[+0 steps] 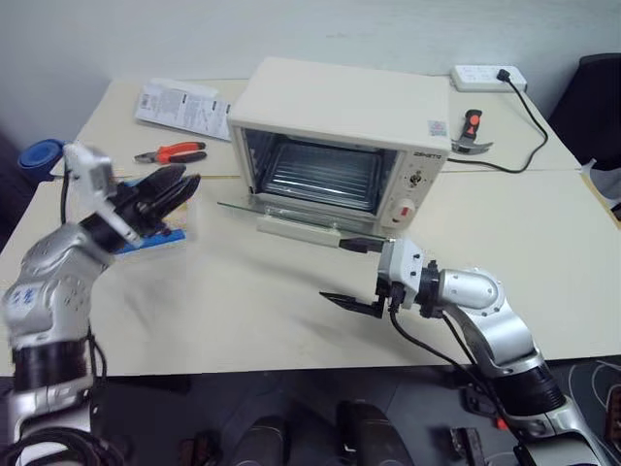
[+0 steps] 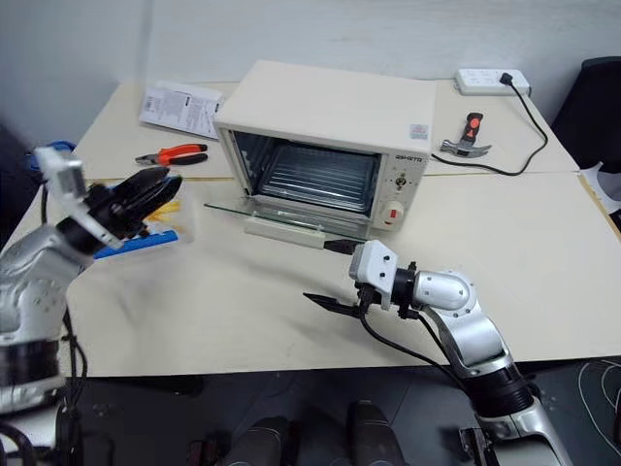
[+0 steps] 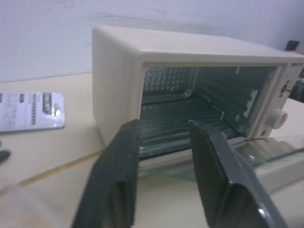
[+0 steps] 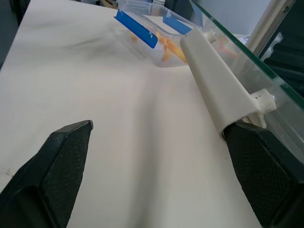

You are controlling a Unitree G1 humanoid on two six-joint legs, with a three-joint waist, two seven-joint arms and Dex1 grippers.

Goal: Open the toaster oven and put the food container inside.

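The cream table [image 1: 291, 320] carries the toaster oven [image 1: 340, 146] (door down) and food container [image 4: 156, 35]. Behind lie a leaflet [image 1: 182, 107], pliers [image 1: 173, 152], hammer [image 1: 472, 133] and power strip [image 1: 488, 77].

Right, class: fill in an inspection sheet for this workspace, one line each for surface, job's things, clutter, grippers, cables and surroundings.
Surface: cream tabletop, two tables butted together.
Job's things: cream-white boxy toaster oven, glass door down, rack bare; clear plastic food container with blue clips on the table, left of the oven.
Clutter: orange-handled pliers, printed white leaflet, hammer.
Grippers: left gripper hovering over the container; right gripper open, beside the door handle.
Cables: black cord from white power strip.
Surroundings: pale wall.
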